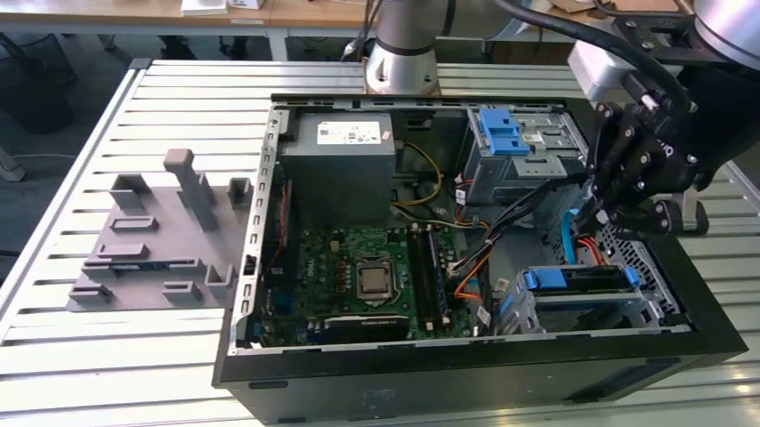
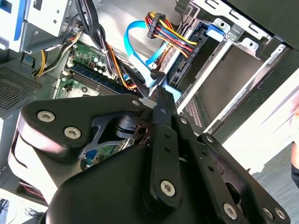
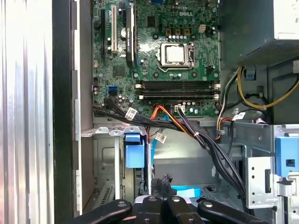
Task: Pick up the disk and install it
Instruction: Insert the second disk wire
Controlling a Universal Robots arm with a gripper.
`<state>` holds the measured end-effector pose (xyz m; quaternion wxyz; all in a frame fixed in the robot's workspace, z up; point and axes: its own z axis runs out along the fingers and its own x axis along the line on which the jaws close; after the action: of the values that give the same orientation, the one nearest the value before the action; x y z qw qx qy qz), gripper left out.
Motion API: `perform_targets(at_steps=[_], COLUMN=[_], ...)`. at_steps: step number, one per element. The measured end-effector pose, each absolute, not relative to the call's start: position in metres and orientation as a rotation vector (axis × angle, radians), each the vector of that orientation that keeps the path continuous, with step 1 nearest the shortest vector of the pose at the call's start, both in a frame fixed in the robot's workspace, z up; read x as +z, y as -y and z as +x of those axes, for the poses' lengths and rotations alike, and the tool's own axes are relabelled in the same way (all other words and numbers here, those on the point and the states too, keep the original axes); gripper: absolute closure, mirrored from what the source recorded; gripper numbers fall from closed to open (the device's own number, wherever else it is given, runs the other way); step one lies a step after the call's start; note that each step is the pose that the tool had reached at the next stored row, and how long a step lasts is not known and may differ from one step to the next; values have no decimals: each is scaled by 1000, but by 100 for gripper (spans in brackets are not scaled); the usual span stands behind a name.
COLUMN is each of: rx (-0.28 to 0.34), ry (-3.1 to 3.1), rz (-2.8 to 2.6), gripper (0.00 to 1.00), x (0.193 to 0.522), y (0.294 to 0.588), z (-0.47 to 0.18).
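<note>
- First wrist view: the gripper (image 3: 161, 201) is cut off at the edge; I cannot tell how its fingers stand.
- The disk (image 1: 585, 281), one, sits in the lower bay, blue carrier outward.
- Beyond: one motherboard (image 3: 159, 51), one power-supply box (image 1: 342, 169).

Robotics lab or workshop. Open computer case (image 1: 475, 267) lies on a slatted aluminium counter (image 1: 190, 98); the arm's base (image 1: 401, 62) is bolted at its far edge. Grey fixture block (image 1: 160, 240) near the exterior view's left edge. Wooden desks (image 1: 297, 13) stand behind.
</note>
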<state>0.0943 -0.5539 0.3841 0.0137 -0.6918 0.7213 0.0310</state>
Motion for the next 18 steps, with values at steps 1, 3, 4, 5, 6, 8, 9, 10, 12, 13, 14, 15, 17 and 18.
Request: perform_targets(at_steps=[1, 3, 4, 5, 6, 8, 9, 10, 12, 13, 14, 15, 17, 18], rx=[97, 97, 97, 96, 96, 96, 94, 92, 84, 79, 71, 60, 47, 45], ry=[-2246, -2246, -2246, -2246, -2246, -2247, -2247, -2248, -2251, -2250, -2248, -2246, -2243, -2243], rz=[-2155, -2155, -2154, -2155, -2155, -2155, -2156, -2157, -2159, -2158, -2157, -2155, -2153, -2152], gripper=[89, 89, 89, 89, 89, 89, 89, 89, 89, 89, 89, 89, 89, 89], x=[385, 387, 387, 388, 388, 388, 387, 387, 387, 387, 386, 385, 384, 384], y=[554, 553, 552, 551, 550, 546, 543, 541, 540, 540, 540, 539, 540, 540], z=[94, 94, 94, 94, 94, 94, 94, 94, 94, 94, 94, 94, 94, 94])
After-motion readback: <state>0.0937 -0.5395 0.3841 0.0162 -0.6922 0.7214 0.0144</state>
